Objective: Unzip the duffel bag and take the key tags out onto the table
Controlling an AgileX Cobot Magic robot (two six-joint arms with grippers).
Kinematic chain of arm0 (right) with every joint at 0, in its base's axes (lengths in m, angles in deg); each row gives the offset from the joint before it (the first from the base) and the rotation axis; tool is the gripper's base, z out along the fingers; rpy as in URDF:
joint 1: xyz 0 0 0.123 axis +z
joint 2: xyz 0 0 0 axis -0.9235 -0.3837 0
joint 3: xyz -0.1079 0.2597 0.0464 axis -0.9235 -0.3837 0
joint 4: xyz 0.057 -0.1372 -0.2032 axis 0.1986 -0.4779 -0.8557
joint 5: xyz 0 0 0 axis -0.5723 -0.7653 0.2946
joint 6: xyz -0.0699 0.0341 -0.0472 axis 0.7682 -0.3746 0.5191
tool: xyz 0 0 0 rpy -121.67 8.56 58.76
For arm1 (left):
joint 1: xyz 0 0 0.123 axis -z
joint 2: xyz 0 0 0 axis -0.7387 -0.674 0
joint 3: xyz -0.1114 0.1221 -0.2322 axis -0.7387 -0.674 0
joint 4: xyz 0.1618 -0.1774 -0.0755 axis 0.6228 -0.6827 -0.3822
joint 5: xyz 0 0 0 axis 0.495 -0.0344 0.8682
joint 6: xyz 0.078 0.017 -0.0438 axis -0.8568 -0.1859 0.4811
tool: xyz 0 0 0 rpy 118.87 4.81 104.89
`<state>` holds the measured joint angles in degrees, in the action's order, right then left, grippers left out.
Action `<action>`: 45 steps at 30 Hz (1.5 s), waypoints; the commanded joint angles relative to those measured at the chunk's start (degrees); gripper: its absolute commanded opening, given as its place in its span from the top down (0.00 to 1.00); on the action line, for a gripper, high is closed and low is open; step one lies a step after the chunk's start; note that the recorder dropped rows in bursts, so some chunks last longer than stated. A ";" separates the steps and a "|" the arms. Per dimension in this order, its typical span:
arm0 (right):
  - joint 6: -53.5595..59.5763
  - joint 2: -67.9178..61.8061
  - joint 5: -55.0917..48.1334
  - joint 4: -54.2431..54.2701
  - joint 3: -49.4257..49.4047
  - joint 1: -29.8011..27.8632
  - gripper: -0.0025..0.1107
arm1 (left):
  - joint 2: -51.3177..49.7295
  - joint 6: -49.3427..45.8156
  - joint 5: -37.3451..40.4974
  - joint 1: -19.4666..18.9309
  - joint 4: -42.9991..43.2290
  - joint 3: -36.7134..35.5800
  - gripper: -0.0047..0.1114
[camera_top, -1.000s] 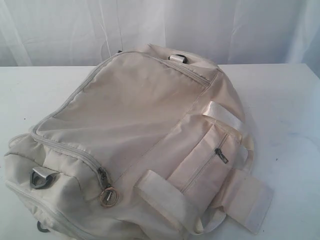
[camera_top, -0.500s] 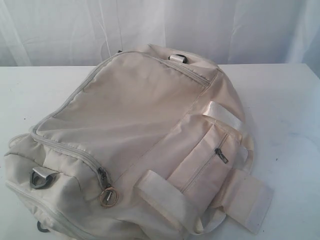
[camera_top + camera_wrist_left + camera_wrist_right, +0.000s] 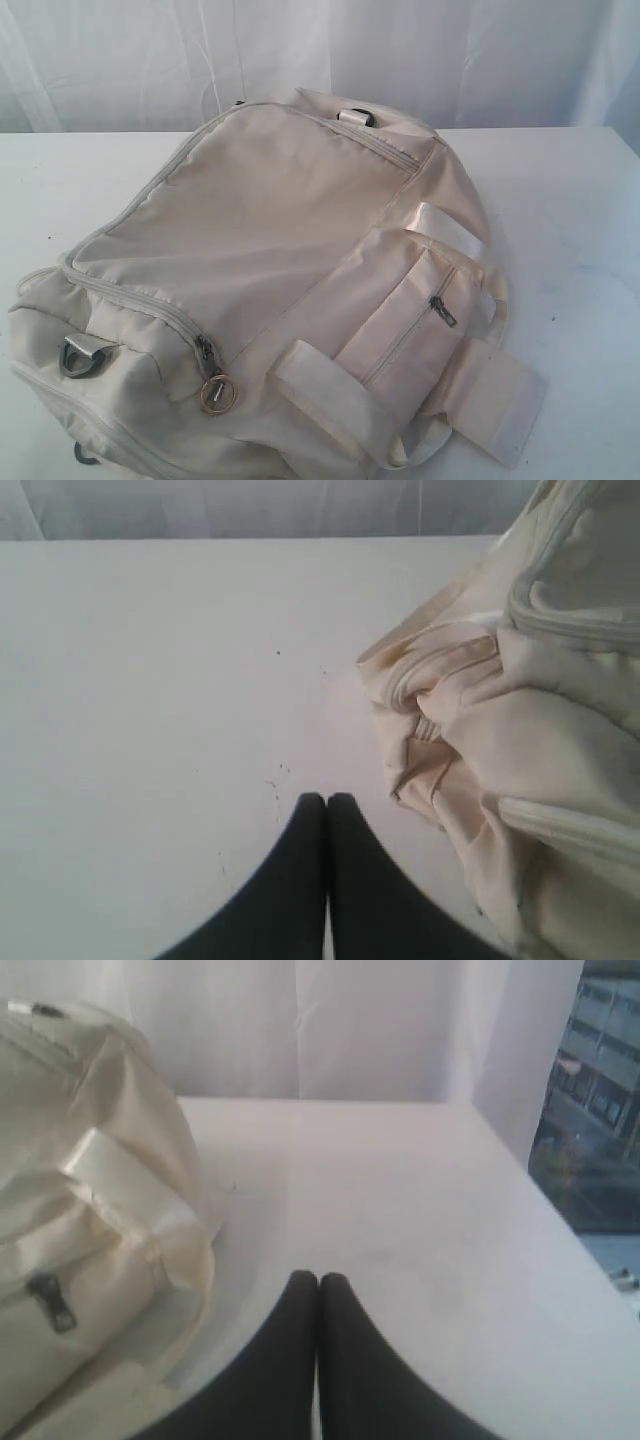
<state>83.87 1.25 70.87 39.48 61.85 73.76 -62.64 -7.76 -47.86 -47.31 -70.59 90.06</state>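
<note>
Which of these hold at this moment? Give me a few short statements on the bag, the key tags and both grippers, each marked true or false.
1. The duffel bag lies on the table with its main zipper closed. True.
2. The key tags lie out on the table. False: no key tags are in view.
3. The left gripper is shut and holds nothing. True.
4. The right gripper is clamped on a bag strap. False: it is shut on nothing, above bare table beside the bag.
5. A round metal ring hangs from the main zipper's slider. True.
</note>
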 commanded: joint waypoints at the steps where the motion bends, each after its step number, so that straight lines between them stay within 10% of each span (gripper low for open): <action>1: 0.27 0.32 10.75 -0.18 0.41 0.16 0.98 | 0.30 0.56 -5.39 0.38 -0.87 -0.25 0.96; 21: -0.44 0.32 19.53 -0.18 0.41 0.16 0.98 | 0.30 1.50 -50.25 0.38 -0.87 -0.25 0.96; 26: -3.52 0.32 20.79 -0.18 0.41 0.16 0.98 | 0.30 4.60 -49.20 0.38 -1.72 4.89 0.96; 30: -19.49 0.32 22.24 -0.07 0.41 0.16 0.98 | -2.75 4.80 -36.78 0.38 -1.72 14.42 0.96; 38: -26.10 0.32 9.85 -0.07 0.41 1.13 0.98 | -21.37 -9.25 14.87 0.38 -2.06 37.96 0.96; 45: -26.39 -3.21 4.30 2.02 5.06 6.00 0.98 | -40.94 -44.36 45.65 6.46 -33.78 50.74 0.96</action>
<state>57.18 0.28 77.14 40.99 64.70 77.78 -97.71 -38.41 -13.93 -42.96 -90.83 137.26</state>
